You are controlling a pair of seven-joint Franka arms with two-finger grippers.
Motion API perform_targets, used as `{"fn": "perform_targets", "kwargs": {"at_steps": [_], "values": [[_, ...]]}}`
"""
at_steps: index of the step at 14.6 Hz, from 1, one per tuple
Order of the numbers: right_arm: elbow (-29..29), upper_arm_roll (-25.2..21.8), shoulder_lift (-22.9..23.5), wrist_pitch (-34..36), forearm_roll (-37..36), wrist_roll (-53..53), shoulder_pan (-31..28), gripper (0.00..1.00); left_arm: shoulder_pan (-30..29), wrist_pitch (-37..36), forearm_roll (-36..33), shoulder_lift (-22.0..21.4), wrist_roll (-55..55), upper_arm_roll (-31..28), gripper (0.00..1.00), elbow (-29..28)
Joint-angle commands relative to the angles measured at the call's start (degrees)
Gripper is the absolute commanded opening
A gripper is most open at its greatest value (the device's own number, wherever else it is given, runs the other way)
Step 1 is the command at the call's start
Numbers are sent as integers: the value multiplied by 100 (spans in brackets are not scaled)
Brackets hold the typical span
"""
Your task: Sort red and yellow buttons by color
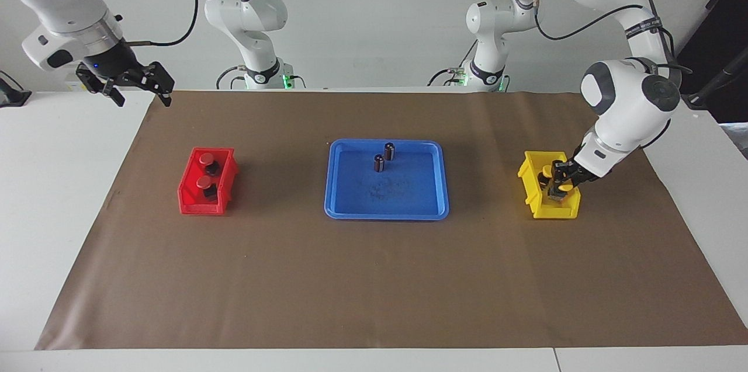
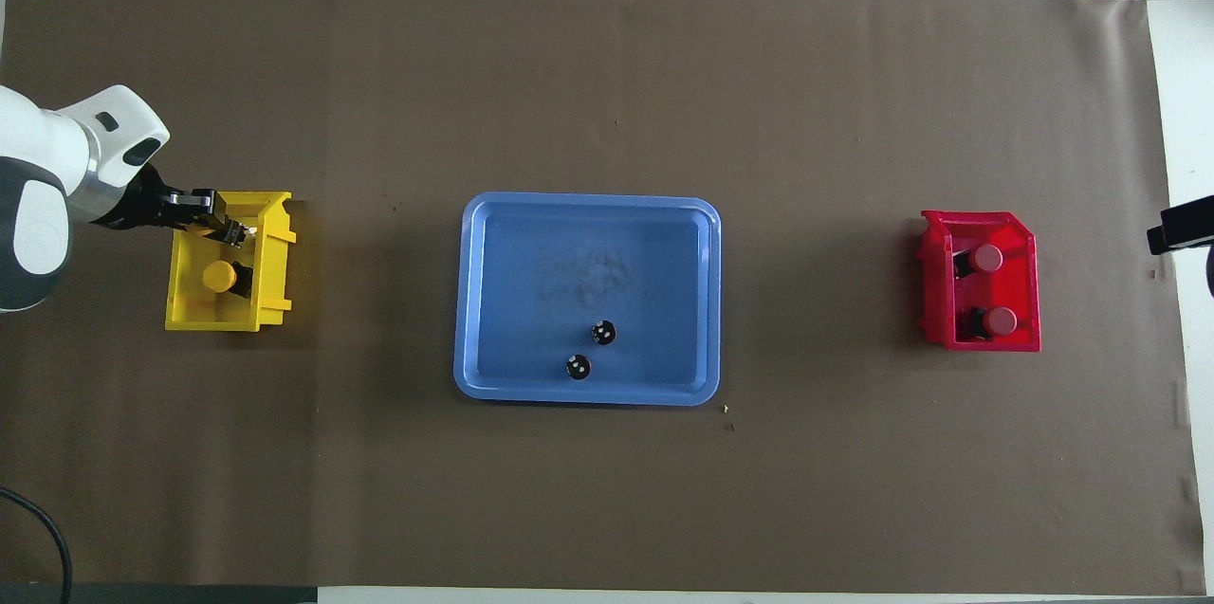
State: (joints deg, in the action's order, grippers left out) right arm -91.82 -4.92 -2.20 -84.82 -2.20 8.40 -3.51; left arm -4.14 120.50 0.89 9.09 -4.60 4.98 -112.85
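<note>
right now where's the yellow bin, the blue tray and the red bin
yellow bin [image 2: 277,253]: overhead view, on its wall toward the tray.
blue tray [image 1: 385,215]: facing view, on its rim farthest from the robots.
red bin [image 1: 201,206]: facing view, on its outer wall farthest from the robots.

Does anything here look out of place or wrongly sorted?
Nothing stands out. Both red buttons lie in the red bin, one yellow one in the yellow bin, and the left gripper still holds the other over it. Two dark cylinders stand upright in the blue tray.
</note>
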Motion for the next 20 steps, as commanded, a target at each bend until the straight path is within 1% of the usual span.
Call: {"fn": "perform_targets", "kwargs": {"at_steps": [1,3,4,5,6,7,8,10,12,13,14,15,16,18,20], "values": [[15,-17,-35,150,-35,-49,17,100,-43,430,7,-110,178,38,1,-377],[7,-9,-35,141,-34,-57,9,100,-61,588,16,-57,170,38,1,-395],[-46,-9,-61,132,-34,-66,17,100,-61,615,16,-22,187,38,4,-404],[-72,-9,-70,124,-34,-66,17,100,-61,615,16,-13,205,38,26,-395],[-73,-9,-70,124,-34,-66,26,100,-61,632,16,-13,231,38,56,-378],[-73,0,-70,115,-34,-75,52,100,-44,580,16,-13,240,38,66,-343],[-73,18,-70,123,0,-58,52,100,-9,545,25,-13,275,38,70,-334],[-81,35,-79,141,36,-49,70,100,9,414,25,-48,450,38,70,-246],[-81,53,-79,141,36,-49,61,100,18,-94,34,-65,451,38,70,121],[-73,53,-79,141,36,-49,61,100,18,-541,34,-65,451,47,70,454],[-81,53,-79,141,36,-49,61,100,18,-1006,34,-65,425,47,73,788],[-81,53,-79,141,36,-49,61,100,27,-1376,16,-74,372,64,96,1078],[-81,53,-79,141,36,-49,61,100,36,-1580,-10,-118,363,108,100,1299],[-81,53,-79,141,36,-49,61,100,97,-1959,-72,-337,311,108,100,1642],[-81,53,-79,141,36,-49,61,100,185,-2502,-483,-452,205,117,100,2028]]}}
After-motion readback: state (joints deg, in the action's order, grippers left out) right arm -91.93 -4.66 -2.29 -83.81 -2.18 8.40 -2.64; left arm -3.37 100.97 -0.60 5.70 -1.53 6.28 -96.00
